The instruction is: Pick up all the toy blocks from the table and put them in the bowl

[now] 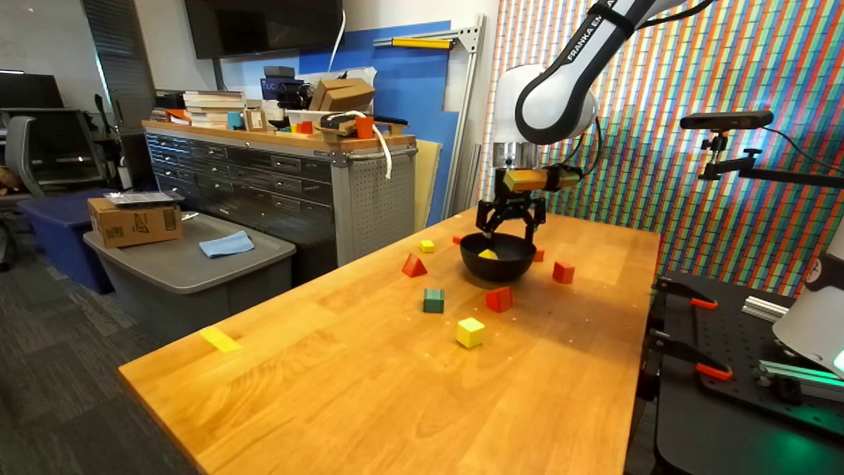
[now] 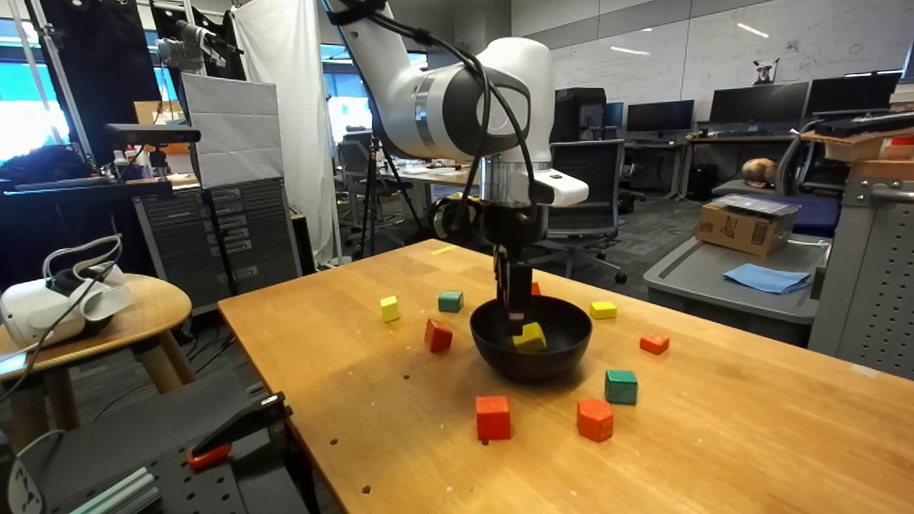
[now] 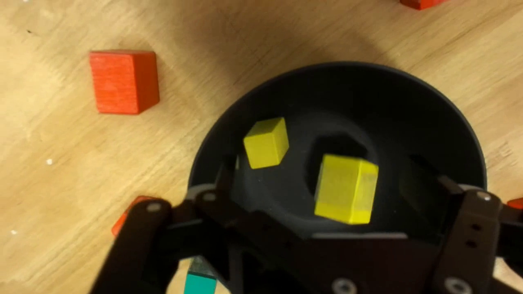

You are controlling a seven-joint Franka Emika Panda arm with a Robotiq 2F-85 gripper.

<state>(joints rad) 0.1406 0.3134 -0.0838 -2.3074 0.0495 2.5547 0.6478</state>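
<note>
Gripper (image 3: 331, 169) sits closest to the wrist camera: fingers spread wide, clear gap on both sides of a chunky yellow block (image 3: 345, 190), so not gripping it. Both tips fall inside the outline of the black bowl (image 2: 528, 368) there; can't tell how deep. Bowl is upright on the wood surface (image 1: 461, 409) with two blocks in it: the chunky one, between the fingers, and a smaller-looking yellow block (image 3: 266, 143) just beside, gap between them in that view.

Nine more blocks loose around the bowl, all on the surface. Camera side of the bowl in an exterior view: square-faced red block (image 2: 493, 417), hexagonal red block (image 2: 595, 419), teal-green block (image 2: 621, 387). Off to one side there: low yellow block (image 2: 603, 310) near the bowl, low red block (image 2: 654, 343) a bit further out. Also in an exterior view: red wedge (image 1: 415, 265), angled red block (image 1: 499, 299), green block (image 1: 433, 301), and a yellow cube (image 1: 470, 332), furthest out from the bowl of those four. Yellow strip (image 1: 219, 339) lies flat near the surface edge, well apart from the blocks. Arm (image 1: 583, 72) reaches down from above, wrist roughly vertical.
</note>
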